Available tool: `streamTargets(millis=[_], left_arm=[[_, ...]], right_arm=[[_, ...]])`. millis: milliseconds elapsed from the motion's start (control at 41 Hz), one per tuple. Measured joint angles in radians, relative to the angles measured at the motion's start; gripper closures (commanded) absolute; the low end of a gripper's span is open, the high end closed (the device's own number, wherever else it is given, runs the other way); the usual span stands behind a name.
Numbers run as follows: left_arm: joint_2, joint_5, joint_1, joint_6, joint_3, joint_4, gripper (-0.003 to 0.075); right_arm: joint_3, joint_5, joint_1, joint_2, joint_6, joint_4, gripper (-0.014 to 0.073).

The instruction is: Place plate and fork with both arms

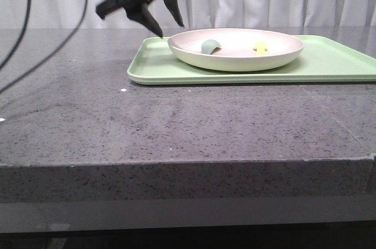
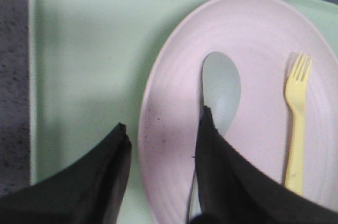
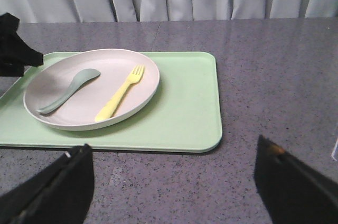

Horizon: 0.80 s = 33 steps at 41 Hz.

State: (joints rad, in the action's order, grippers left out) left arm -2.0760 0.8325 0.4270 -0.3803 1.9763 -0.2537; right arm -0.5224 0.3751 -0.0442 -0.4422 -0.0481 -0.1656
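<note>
Left gripper (image 1: 163,19) hangs spread wide above the plate (image 1: 235,55) rim, empty. Right gripper (image 3: 171,182) is wide apart too, empty. Fork (image 3: 120,93) lies in the plate beside the spoon (image 3: 68,90), on the tray (image 3: 185,113).

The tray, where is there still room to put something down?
The green tray is bare on the wide strip between the plate's rim and the tray's right edge, and on a narrower strip along its left end. The plate is crowded: spoon and fork lie in it, and the left claw hovers open there.
</note>
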Motion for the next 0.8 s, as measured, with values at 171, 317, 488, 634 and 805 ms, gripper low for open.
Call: streamTargets(millis=[171,317,488,634,805], left_arm=[[0.070,0.046,-0.033,0.067,0.000,0.020,0.0474],[0.110,0.117,-0.047,0.092,0.000,0.085,0.0634],[0.149,0.211,-0.047,0.065,0.000,0.244,0.0738],[0.194,0.307,-0.047,0.008,0.000,0.420,0.0738],[0.263,0.377,-0.047,-0.010,-0.043,0.541,0.0738]], right_arm=[[0.000,0.000,0.000,0.000,0.000,0.000,-0.0042],[0.000,0.000,0.000,0.000,0.000,0.000,-0.0042],[0.000,0.000,0.000,0.000,0.000,0.000,-0.0042],[0.000,0.000,0.000,0.000,0.000,0.000,-0.0042],[0.000,0.002,0.000,0.000,0.000,0.000,-0.0042]])
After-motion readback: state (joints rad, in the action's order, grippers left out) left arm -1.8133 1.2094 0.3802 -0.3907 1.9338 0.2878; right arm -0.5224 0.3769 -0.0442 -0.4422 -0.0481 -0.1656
